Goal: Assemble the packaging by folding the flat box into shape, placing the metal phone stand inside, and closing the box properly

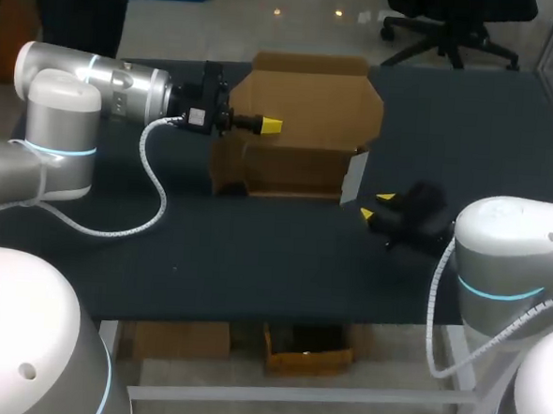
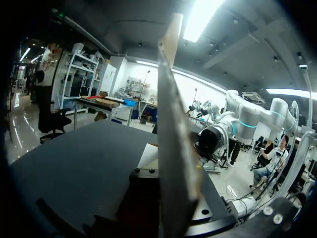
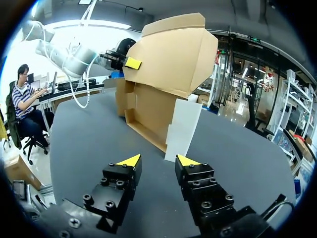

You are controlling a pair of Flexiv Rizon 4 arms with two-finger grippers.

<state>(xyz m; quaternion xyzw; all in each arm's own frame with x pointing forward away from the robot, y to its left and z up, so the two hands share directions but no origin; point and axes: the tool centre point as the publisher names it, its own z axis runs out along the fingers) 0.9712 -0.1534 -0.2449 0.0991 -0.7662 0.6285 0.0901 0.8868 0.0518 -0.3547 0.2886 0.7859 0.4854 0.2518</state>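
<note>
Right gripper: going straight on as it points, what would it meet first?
Probably the white sheet standing at the near corner of the cardboard box, straight ahead of the right gripper, jaws open; only bare table lies between, though depth is unclear.

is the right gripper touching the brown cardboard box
Apart. The right wrist view shows the open right gripper short of the brown cardboard box, with bare dark table between its yellow tips and the box.

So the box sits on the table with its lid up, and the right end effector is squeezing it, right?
No. The right end effector is open and empty, apart from the box, as the right wrist view shows. The box does sit on the table with its lid up.
</note>
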